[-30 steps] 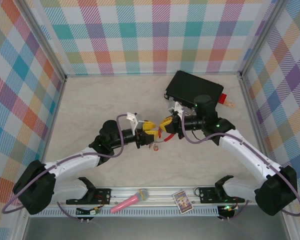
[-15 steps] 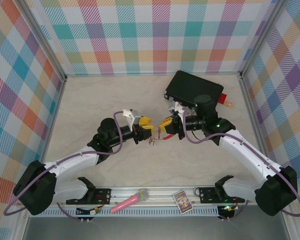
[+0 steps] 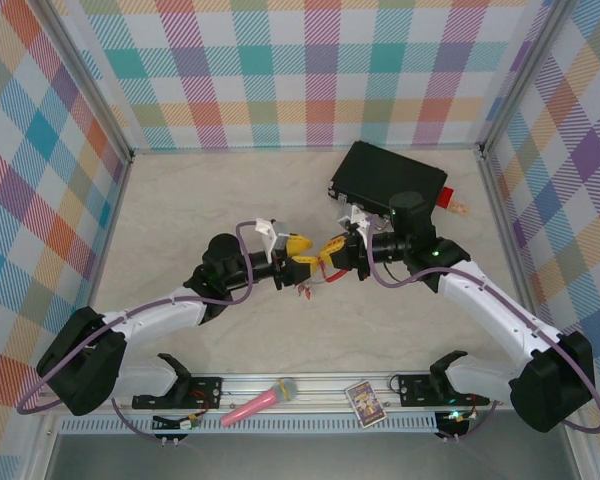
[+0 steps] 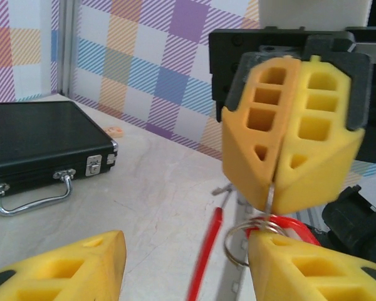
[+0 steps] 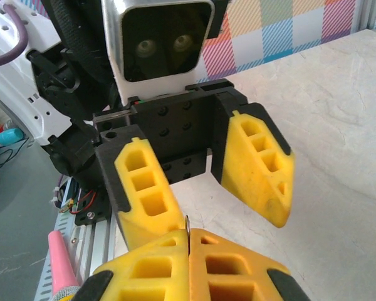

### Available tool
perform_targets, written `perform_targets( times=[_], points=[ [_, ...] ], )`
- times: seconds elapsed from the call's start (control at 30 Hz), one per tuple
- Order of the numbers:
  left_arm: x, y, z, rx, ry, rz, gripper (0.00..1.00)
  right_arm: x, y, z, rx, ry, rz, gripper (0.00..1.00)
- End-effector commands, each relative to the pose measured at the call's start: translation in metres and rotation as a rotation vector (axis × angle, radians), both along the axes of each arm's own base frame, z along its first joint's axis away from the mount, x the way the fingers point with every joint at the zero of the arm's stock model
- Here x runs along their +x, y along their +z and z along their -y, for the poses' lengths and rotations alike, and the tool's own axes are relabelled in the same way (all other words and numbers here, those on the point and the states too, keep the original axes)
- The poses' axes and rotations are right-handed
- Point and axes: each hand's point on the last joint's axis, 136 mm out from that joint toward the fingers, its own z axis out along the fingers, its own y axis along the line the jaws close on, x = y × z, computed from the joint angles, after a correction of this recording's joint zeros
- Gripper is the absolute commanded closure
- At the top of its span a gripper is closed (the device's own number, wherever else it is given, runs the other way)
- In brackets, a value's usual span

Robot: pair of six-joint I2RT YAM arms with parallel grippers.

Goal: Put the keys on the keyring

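Keyring [image 4: 283,223], thin grey metal loop w/ a red arc on its rim, is up off the pale marble-look table [image 3: 180,200], nipped edge-on in the right gripper [image 4: 274,188]. Its yellow ribbed fingers [image 4: 319,125] are pressed tight together, w/ just a sliver of metal poking out btwn them. Reason looks clear: keep the keyring steady in mid-air so the other arm can thread onto it.

Left gripper [image 5: 229,219] faces it nose to nose, fingers spread, nothing in them. In its own wrist cam one finger [image 4: 313,269] sits right under the red arc, touching or v. nearly. Small grey wire loop [image 4: 228,243] hangs by that arc, prob. a tag's loop; can't tell if it's threaded.

As for the keys [image 3: 304,291], small red oblong plastic tags, they show from above as tiny red bits just below the two grippers. Hanging or lying flat? Too small to say.

Further out: black hard case [image 4: 31,135] w/ a chrome handle at the back, well clear of the work, and a pink toy microphone [image 3: 260,402] at the near edge.

My read: mid-threading, and the left gripper needs to close on a tag next.
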Motion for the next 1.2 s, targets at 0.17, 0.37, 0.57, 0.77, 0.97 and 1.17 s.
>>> perform_targets(
  times=[0.17, 0.37, 0.57, 0.77, 0.97, 1.17],
  points=[
    [-0.021, -0.011, -0.008, 0.021, -0.031, 0.021, 0.45, -0.001, 0.019, 0.003, 0.065, 0.017, 0.027, 1.0],
    [-0.019, -0.015, 0.001, 0.05, -0.039, 0.042, 0.45, -0.006, 0.022, 0.003, 0.078, 0.041, 0.012, 1.0],
    [-0.014, -0.011, 0.014, 0.069, -0.05, 0.082, 0.44, -0.011, 0.022, 0.003, 0.082, 0.058, -0.001, 1.0],
    [-0.011, -0.006, 0.022, 0.072, -0.057, 0.115, 0.58, -0.012, 0.021, 0.004, 0.08, 0.058, -0.003, 1.0],
    [-0.01, -0.004, 0.018, 0.093, -0.023, 0.128, 0.95, -0.011, 0.019, 0.006, 0.073, 0.031, 0.012, 1.0],
    [-0.003, 0.006, -0.004, 0.147, 0.109, 0.194, 1.0, -0.006, 0.013, 0.012, 0.055, -0.037, 0.03, 1.0]
  ],
)
